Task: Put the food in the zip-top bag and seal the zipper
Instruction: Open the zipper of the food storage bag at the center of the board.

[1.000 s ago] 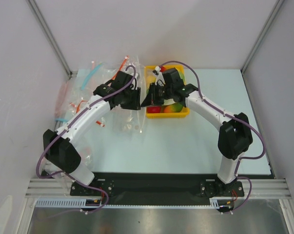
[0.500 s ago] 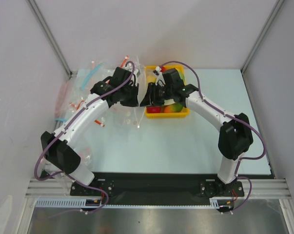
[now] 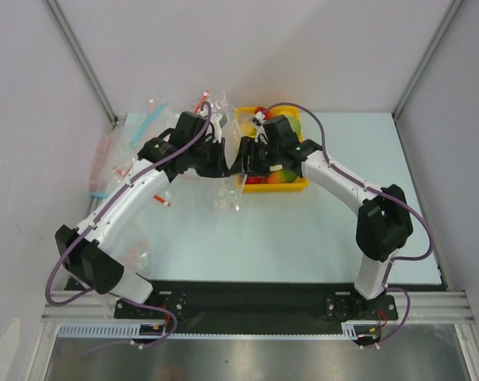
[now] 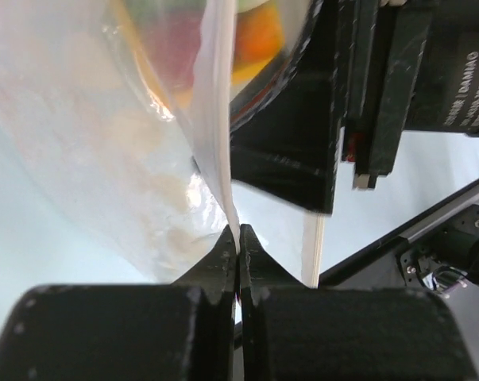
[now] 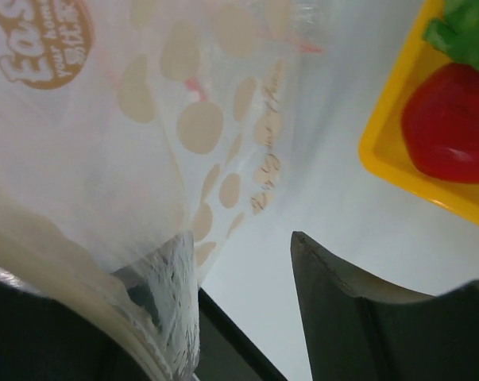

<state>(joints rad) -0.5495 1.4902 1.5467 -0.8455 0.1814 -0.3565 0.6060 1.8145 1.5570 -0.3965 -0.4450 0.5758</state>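
Observation:
The zip-top bag (image 3: 222,190), clear with pale polka dots (image 5: 199,127), hangs between my two grippers just left of the yellow tray (image 3: 296,186). My left gripper (image 4: 238,232) is shut on the pale zipper strip (image 4: 219,119) at the bag's edge. My right gripper (image 5: 239,242) is open. Bag film drapes over its left finger, and its right finger (image 5: 334,278) stands free. The food lies in the tray: a red fruit (image 5: 453,123) beside a green leafy piece (image 5: 465,32). In the top view my left gripper (image 3: 220,161) and right gripper (image 3: 242,161) almost meet.
Several plain clear bags with blue and red strips (image 3: 140,127) lie at the back left, and another bag (image 3: 136,254) lies near the left arm's base. The tray's rim (image 5: 382,151) is close on the right of my right gripper.
My left gripper has shut on the bag's edge and risen a little. My right gripper has opened and let go of the bag.

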